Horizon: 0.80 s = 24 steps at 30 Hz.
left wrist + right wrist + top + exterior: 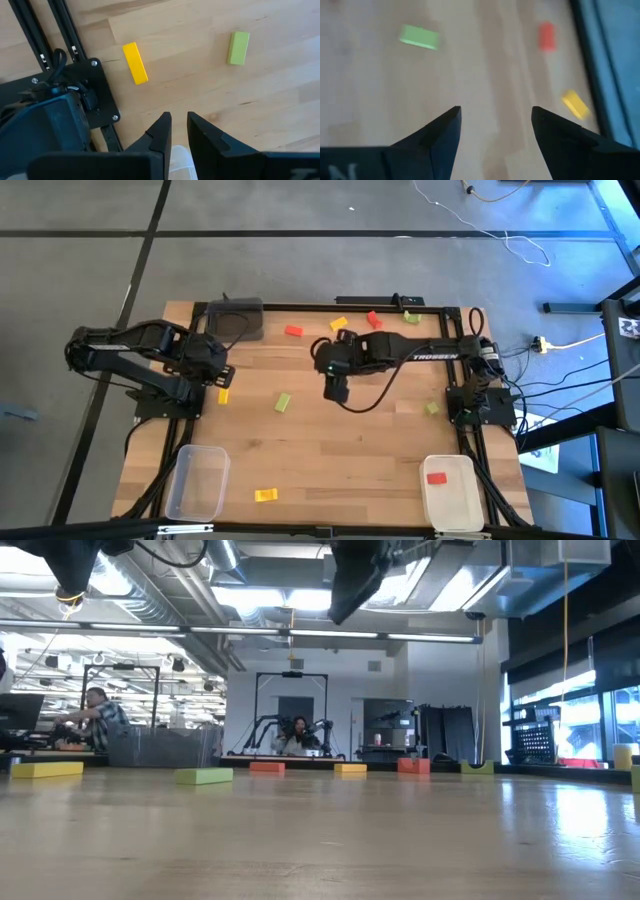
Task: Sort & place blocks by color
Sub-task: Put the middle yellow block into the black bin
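Both grippers hang empty above the wooden table (330,450).

The left gripper (179,131), fingers nearly together, hangs near a small yellow rectangular block (135,63) and a light green block (238,48). The right gripper (495,125), jaws wide, hangs mid-table; blurred blocks lie beyond it. A workshop lies behind.

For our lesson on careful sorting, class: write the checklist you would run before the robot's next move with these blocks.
1. Right claw wide open and empty: ok.
2. Left claw narrowly open and empty: ok.
3. Yellow block lies apart from the green block, free to pick: ok.
4. Red block inside the white bin: ok.
5. All blocks sorted: not ok, several lie loose on the table.
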Each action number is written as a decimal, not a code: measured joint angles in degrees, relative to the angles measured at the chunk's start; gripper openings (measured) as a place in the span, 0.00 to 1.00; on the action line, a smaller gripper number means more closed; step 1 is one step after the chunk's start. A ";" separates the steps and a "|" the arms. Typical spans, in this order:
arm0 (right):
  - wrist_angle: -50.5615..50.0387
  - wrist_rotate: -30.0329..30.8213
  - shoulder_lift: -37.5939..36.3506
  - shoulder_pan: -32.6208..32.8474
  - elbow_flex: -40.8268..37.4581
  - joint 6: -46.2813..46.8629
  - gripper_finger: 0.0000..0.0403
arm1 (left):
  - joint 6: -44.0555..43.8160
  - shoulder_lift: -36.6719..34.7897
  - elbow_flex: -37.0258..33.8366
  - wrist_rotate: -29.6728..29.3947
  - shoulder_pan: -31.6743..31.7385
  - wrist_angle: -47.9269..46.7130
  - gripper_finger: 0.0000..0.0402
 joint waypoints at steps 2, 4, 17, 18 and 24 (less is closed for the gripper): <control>2.55 -5.26 0.00 -0.38 0.00 -3.58 0.60 | -0.01 -0.01 0.00 0.00 0.00 0.00 0.13; 5.73 -9.73 0.00 -0.67 0.00 -6.39 0.60 | -0.02 0.00 0.00 0.00 0.00 -0.01 0.12; 19.26 -12.46 0.00 -0.67 0.00 -5.76 0.60 | 0.12 -0.01 0.00 -1.91 -0.02 0.00 0.12; 19.67 -12.46 0.00 -0.67 0.00 -5.69 0.60 | 0.13 -0.01 0.00 -1.94 -0.02 0.00 0.12; 20.33 -12.46 0.00 -0.65 0.00 -5.64 0.60 | 0.16 -0.01 0.00 -3.02 -0.02 0.00 0.12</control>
